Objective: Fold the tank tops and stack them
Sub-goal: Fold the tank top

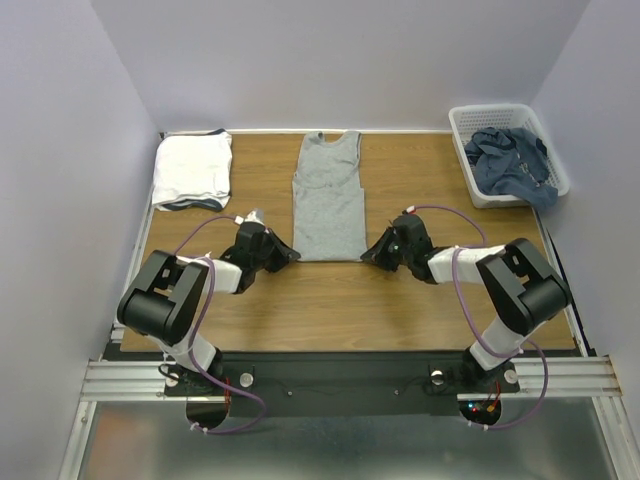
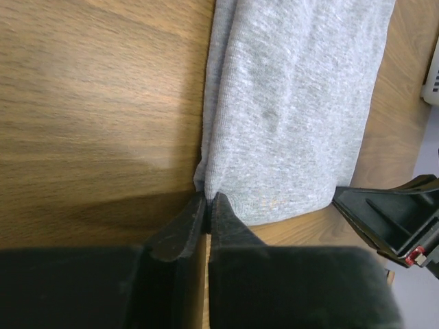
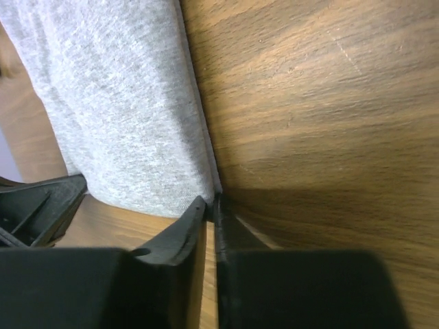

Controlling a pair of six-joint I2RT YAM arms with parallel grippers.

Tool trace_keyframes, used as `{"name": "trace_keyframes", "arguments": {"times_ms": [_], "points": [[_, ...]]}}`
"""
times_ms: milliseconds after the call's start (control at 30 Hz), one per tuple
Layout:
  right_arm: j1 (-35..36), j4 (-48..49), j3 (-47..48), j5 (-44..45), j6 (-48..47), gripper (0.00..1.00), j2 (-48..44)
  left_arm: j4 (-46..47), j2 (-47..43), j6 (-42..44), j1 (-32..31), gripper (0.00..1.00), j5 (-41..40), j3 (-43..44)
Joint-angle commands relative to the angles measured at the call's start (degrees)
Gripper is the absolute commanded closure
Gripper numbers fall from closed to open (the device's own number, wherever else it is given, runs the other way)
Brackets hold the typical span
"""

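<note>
Evidently the heather-grey knit tank top point(image 1: 327, 200) is limp and light; left tool point(image 2: 208, 197) and right tool point(image 3: 211, 201) pinch its hem corners.

You look down on a wooden table point(image 1: 420, 300) with brown grain, closed in by three plain walls. The back wall point(image 1: 340, 60) is pale grey; the left wall point(image 1: 60, 150) and the right wall point(image 1: 605, 70) look light lavender. At the near edge runs an aluminium rail point(image 1: 130, 378), and below it lies a grey metal sheet point(image 1: 350, 450). The light is soft and even, and the left wrist view shows a pale glare point(image 2: 137, 154) on the wood.
</note>
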Motion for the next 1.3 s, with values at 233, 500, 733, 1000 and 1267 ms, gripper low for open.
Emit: {"name": "trace_keyframes", "arguments": {"times_ms": [233, 500, 733, 1000, 1267], "points": [[5.53, -10.73, -2.81, 5.23, -8.04, 1.0, -12.83, -9.54, -5.79, -2.42, -10.07, 1.0, -2.13, -3.93], [17.22, -27.41, -12.93, 11.73, -4.53, 1.0, -39.91, -22.36, -26.36, -10.06, -21.23, 1.0, -8.55, -10.62], [23.91, -42.01, -11.88, 12.88, 0.39, 1.0, -57.85, -37.3, -44.3, -21.05, -36.87, 1.0, -17.42, -10.02], [24.0, -47.03, 2.85, 18.57, -5.83, 1.0, -56.56, -48.57, -46.6, -20.28, -43.65, 1.0, -28.75, 4.65], [23.91, -44.22, 16.33, 30.02, -15.5, 1.0, -39.34, -42.26, -39.4, -8.76, -29.27, 1.0, -27.82, 13.45]]}}
